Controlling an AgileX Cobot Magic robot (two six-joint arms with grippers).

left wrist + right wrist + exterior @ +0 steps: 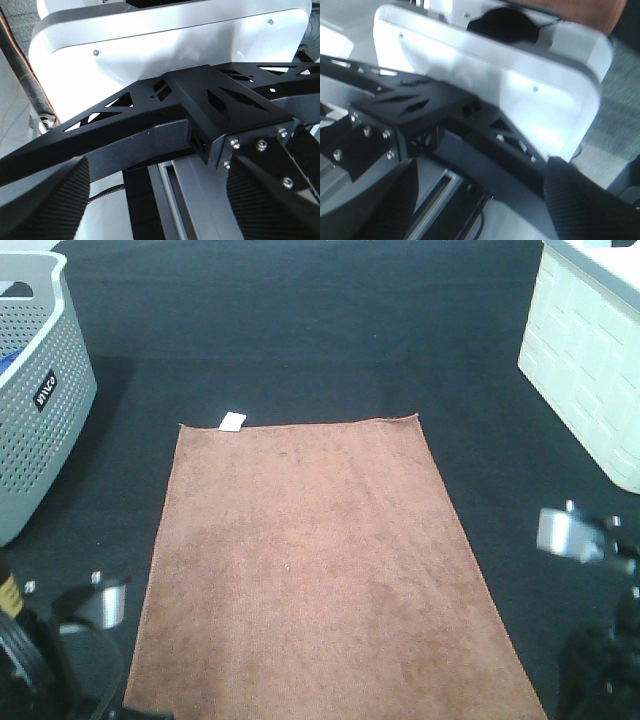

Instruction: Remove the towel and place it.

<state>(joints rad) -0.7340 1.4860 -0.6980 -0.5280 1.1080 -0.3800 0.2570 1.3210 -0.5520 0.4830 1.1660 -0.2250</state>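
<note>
The brown towel (310,560) lies flat and spread out on the black table covering (300,330), with its small white tag (233,421) on the far short edge. My left arm (50,640) is folded back at the near left, just off the towel's near left corner. My right arm (600,640) is folded back at the near right, apart from the towel. The left gripper (155,210) is open and empty, facing the robot's own frame. The right gripper (480,215) is open and empty; a strip of the towel (580,10) shows beyond the frame.
A grey perforated basket (45,390) stands at the left edge with something blue (8,360) inside. A white panelled box (590,360) stands at the far right. The white base housing (165,45) and black struts (210,105) fill both wrist views.
</note>
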